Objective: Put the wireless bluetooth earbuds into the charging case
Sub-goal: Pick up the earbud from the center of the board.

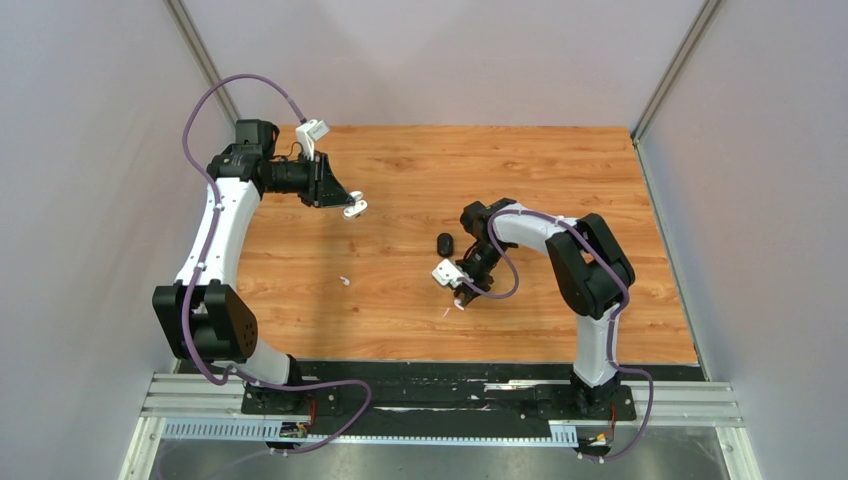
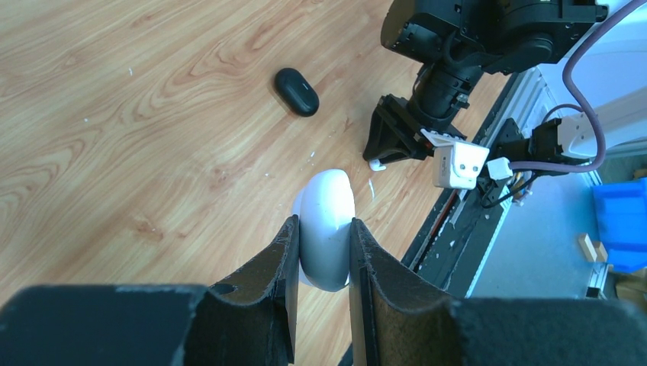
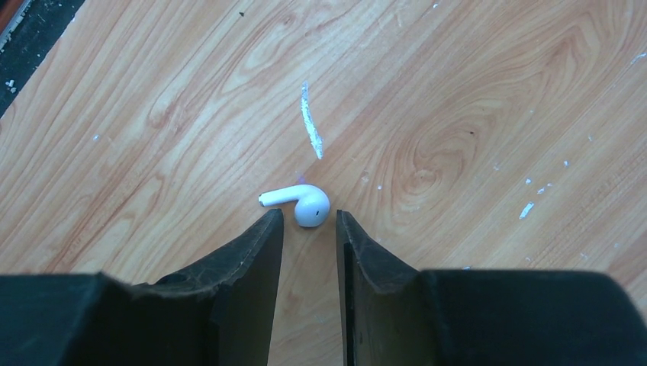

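Observation:
My left gripper (image 2: 324, 223) is shut on a white charging case (image 2: 328, 191) and holds it in the air over the table's back left (image 1: 353, 208). On the wood lies a white earbud (image 3: 301, 202), stem pointing left. My right gripper (image 3: 309, 215) is open, its tips just short of the earbud's round head on either side, with nothing between the fingers. In the top view that gripper (image 1: 460, 297) points down near the table's middle front. A second white earbud (image 1: 344, 281) lies alone between the two arms.
A closed black case (image 1: 445, 243) lies just behind the right gripper, also in the left wrist view (image 2: 297, 91). A white streak (image 3: 311, 122) marks the wood beyond the earbud. Grey walls enclose the table; a black rail (image 1: 440, 372) runs along its front.

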Controlling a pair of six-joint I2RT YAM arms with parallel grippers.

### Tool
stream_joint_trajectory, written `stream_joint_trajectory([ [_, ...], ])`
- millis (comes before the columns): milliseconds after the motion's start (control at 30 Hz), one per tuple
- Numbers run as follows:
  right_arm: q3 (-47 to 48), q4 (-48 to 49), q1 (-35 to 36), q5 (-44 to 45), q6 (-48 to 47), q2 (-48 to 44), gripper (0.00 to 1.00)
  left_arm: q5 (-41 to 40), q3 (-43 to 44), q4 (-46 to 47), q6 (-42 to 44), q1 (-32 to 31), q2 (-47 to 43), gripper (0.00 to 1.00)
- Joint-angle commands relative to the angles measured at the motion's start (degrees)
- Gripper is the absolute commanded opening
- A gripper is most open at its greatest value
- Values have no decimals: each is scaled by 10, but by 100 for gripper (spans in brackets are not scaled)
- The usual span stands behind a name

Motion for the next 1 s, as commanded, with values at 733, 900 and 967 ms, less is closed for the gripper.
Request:
stream_joint_trajectory([
  [733, 18, -14, 9, 5, 2, 4, 9, -12, -10, 28, -16, -2, -11, 0],
  [900, 5, 72, -3, -1, 137, -83, 0, -49, -41, 92, -93, -19, -6, 0],
  [967, -12, 136, -9, 9, 207, -132, 0, -59, -53, 122, -130, -45, 0, 0],
])
